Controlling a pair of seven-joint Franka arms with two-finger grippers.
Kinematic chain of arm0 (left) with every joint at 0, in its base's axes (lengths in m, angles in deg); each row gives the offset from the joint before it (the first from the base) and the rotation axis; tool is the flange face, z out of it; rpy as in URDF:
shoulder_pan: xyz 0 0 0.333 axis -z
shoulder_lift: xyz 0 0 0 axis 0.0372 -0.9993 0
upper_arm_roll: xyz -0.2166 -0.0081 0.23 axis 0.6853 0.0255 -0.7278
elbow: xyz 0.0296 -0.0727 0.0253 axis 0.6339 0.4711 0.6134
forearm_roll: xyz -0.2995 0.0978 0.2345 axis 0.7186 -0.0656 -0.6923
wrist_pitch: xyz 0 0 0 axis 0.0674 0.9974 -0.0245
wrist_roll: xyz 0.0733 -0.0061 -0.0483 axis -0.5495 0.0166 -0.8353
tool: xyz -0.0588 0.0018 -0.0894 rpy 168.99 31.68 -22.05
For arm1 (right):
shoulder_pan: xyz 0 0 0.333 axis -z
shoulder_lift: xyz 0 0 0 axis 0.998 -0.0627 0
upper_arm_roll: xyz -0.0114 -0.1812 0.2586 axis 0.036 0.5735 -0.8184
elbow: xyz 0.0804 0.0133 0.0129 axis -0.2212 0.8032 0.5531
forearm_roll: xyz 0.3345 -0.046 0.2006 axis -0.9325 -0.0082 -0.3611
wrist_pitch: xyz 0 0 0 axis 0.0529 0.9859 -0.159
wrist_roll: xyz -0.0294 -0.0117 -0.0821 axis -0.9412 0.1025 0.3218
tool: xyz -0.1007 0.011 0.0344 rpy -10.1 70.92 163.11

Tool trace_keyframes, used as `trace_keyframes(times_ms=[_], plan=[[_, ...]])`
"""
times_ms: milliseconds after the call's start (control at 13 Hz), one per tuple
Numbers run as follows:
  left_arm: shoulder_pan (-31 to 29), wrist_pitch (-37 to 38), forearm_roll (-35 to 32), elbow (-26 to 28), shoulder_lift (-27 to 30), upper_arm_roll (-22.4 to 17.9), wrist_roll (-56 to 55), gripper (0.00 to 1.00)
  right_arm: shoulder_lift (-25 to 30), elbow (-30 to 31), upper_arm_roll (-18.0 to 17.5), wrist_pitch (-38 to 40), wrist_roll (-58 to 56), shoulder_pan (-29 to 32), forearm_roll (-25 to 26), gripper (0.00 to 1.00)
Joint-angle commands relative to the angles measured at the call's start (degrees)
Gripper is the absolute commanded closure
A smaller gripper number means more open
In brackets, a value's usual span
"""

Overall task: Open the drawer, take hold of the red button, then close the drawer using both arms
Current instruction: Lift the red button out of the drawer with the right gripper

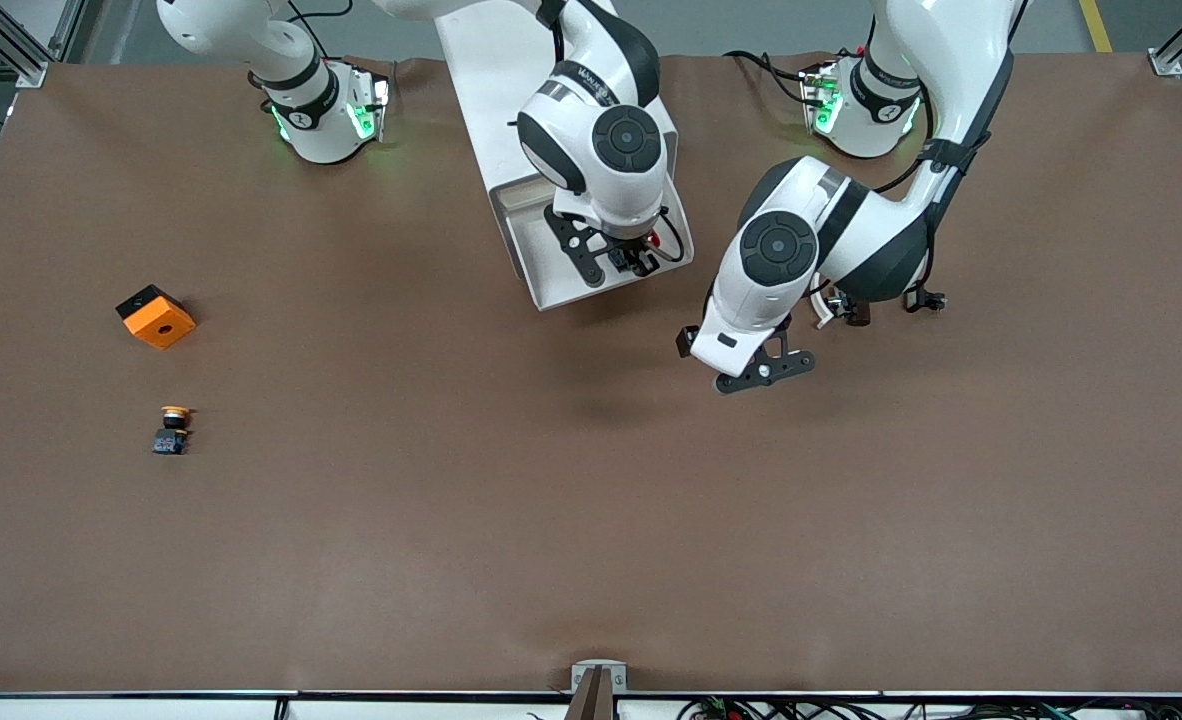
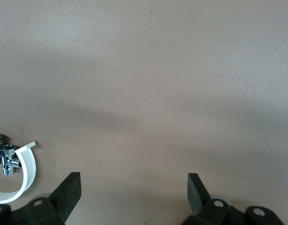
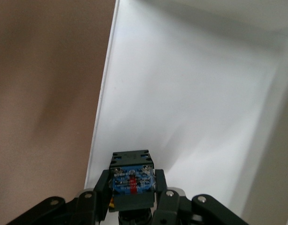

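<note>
The drawer [image 1: 539, 285] is pulled out of the white cabinet [image 1: 491, 80], and its white floor [image 3: 191, 103] is bare. My right gripper [image 1: 631, 258] is over the drawer's front part. In the right wrist view the right gripper [image 3: 132, 182] is shut on the button [image 3: 131, 161]. The button's black-and-blue body shows between the fingers and its cap is hidden. My left gripper [image 1: 766, 370] hovers over bare table beside the drawer, toward the left arm's end. In the left wrist view the left gripper [image 2: 134, 187] is open wide and empty.
An orange cube with a hole [image 1: 156, 316] and a button with an orange-yellow cap [image 1: 172, 430] lie toward the right arm's end. A white curved piece [image 2: 27, 168] and a small metal valve [image 2: 8, 158] lie on the table by the left hand.
</note>
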Motion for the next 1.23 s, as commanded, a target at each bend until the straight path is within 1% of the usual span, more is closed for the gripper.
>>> trace_keyframes(times_ms=[0, 154, 231, 308, 385, 538, 692, 923, 1154], plan=[[0.98, 0.16, -0.87, 0.31, 0.23, 0.28, -0.38, 0.0, -0.08, -1.65, 0.5, 0.67, 0.16, -0.39, 0.38, 1.0], [0.99, -0.1, -0.7, 0.57, -0.03, 0.37, -1.69, 0.0, 0.01, -4.19, 0.5, 1.02, -0.01, -0.12, 0.56, 1.0], [1.07, -0.45, -0.7, 0.83, -0.12, 0.37, -1.7, 0.0, 0.01, -4.9, 0.5, 2.42, -0.36, 0.05, 0.82, 1.0], [0.99, -0.8, -0.52, 1.1, -0.73, 0.37, -1.7, 0.0, 0.1, -5.52, 0.59, 3.21, -2.63, 0.32, 0.82, 1.0], [1.07, -1.76, -0.52, 1.71, -0.82, 0.54, -1.7, 0.0, 0.36, -5.87, 0.68, 4.18, -5.43, 0.41, 0.82, 1.0], [0.9, -6.32, -0.43, 5.39, -0.65, 0.8, -1.7, 0.0, 1.49, -5.88, 0.94, 5.24, -12.28, 0.49, 1.43, 1.0], [0.81, -9.67, -0.17, 7.86, -0.73, 1.07, -1.7, 0.0, 3.26, -5.79, 1.2, 8.82, -20.89, 1.37, 2.49, 1.0], [0.64, -10.82, 0.62, 10.06, -0.56, 2.56, -1.96, 0.0, 7.21, -5.88, 1.21, 10.77, -31.09, 6.45, 2.49, 1.0], [0.9, -11.0, 3.16, 10.33, -0.65, 4.31, -3.7, 0.0, 10.11, -5.88, 1.29, 14.11, -41.82, 12.95, 2.49, 1.0]])
